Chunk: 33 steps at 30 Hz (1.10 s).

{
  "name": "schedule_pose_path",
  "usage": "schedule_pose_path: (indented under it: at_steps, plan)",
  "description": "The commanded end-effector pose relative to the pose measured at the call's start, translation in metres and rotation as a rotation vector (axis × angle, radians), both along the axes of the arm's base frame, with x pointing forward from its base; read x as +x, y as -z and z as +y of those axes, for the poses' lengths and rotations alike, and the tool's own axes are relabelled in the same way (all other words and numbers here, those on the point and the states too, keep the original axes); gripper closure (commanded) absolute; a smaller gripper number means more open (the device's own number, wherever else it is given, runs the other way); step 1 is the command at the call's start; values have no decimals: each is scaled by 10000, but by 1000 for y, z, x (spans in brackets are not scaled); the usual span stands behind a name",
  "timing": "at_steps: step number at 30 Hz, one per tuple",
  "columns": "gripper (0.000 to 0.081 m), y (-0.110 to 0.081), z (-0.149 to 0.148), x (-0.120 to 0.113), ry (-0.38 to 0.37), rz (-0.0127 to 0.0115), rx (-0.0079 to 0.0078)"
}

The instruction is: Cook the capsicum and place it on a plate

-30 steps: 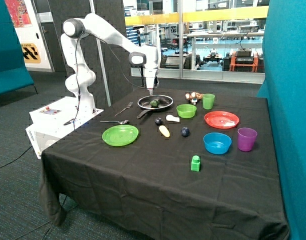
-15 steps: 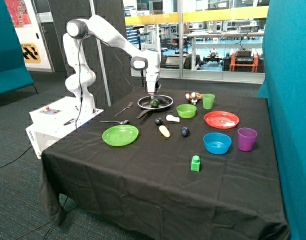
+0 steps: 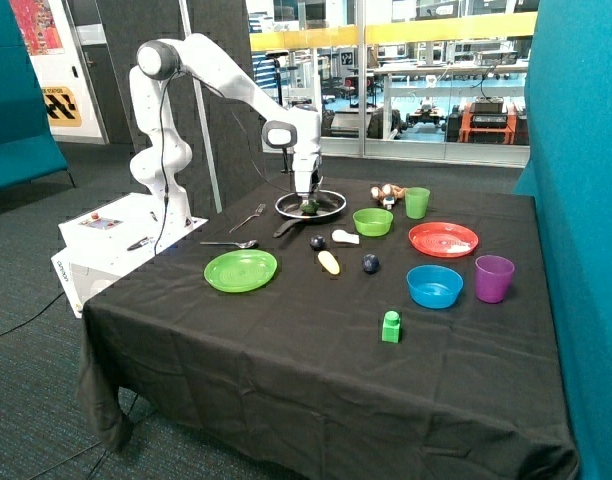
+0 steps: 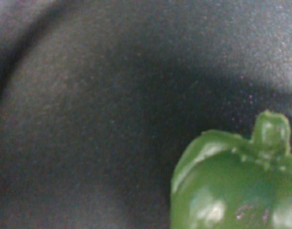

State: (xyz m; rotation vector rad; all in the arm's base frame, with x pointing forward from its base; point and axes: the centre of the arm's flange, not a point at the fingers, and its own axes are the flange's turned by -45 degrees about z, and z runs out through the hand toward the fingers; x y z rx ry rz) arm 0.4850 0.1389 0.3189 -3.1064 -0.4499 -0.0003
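Table (image 3: 286,380): black cloth, filling the lower and middle part of the outside view.
Arm (image 3: 221,80): white Franka, base at upper left, reaching down to the pan near the middle top of the table.
Frying pan (image 3: 326,208): dark, at the table's far side, handle pointing toward the lower left; its dark floor (image 4: 88,119) fills most of the wrist view.
Plate (image 3: 241,270): bright green, flat, left of centre, holding nothing, well apart from the pan.
Red plate (image 3: 443,239): right of centre.
Blue bowl (image 3: 435,286): just below the red plate.
Green bowl (image 3: 372,221): just right of the pan.
Gripper (image 3: 307,199): lowered into the pan, right over the capsicum; whether the fingers are spread or closed cannot be told, and they may or may not be touching it.
Capsicum (image 3: 309,207): dark green, lying inside the pan directly under the gripper; in the wrist view it sits at lower right (image 4: 236,186), stem up, very close to the camera.
Yellow piece (image 3: 329,262): centre of the table, between two dark balls.
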Motion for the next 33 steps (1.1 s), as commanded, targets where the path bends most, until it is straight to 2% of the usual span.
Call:
schedule_pose_path:
  at_steps: [1, 15, 21, 24, 28, 30, 33]
  plan:
    - [103, 11, -7, 5, 187, -2, -28]
    - [115, 16, -1, 7, 131, -2, -28]
    - [153, 20, 0, 4, 94, -2, -28]
    - [247, 23, 1, 2, 99, -2, -28]
    - [555, 26, 3, -1, 68, -2, -28]
    - [654, 27, 4, -2, 75, -2, -28]
    - [732, 29, 4, -3, 118, -2, -28]
